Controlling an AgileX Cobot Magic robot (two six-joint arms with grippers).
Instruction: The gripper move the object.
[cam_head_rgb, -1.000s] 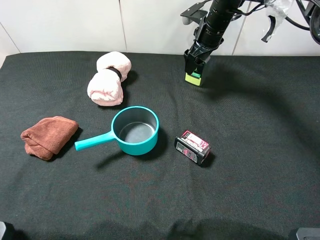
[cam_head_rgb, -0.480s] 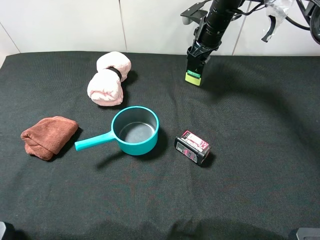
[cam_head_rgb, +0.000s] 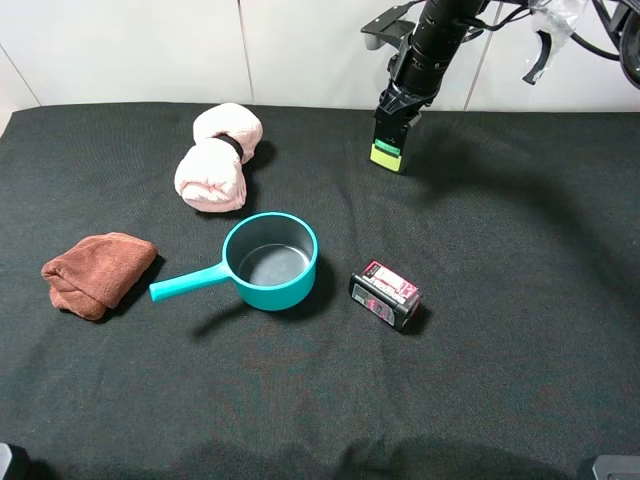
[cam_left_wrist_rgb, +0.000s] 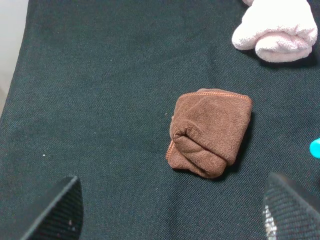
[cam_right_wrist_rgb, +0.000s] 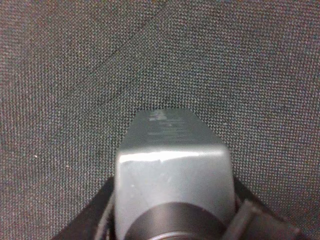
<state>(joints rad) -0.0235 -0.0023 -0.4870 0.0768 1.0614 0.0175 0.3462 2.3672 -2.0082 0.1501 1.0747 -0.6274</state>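
Two fingers of the right gripper (cam_head_rgb: 392, 120) clamp the bottle (cam_head_rgb: 386, 154) at the table's (cam_head_rgb: 520, 300) far side; the left gripper (cam_left_wrist_rgb: 172, 210) gapes wide near a brown cloth (cam_left_wrist_rgb: 210, 132).

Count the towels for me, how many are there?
2. A pink rolled towel lies toward the back left, and a brown folded towel lies nearer the front left, past the handle of the pan. None seems hidden.

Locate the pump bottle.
In the exterior high view, the pump bottle is far back, right of centre, between the fingers of the right gripper, beyond the black-and-pink box.
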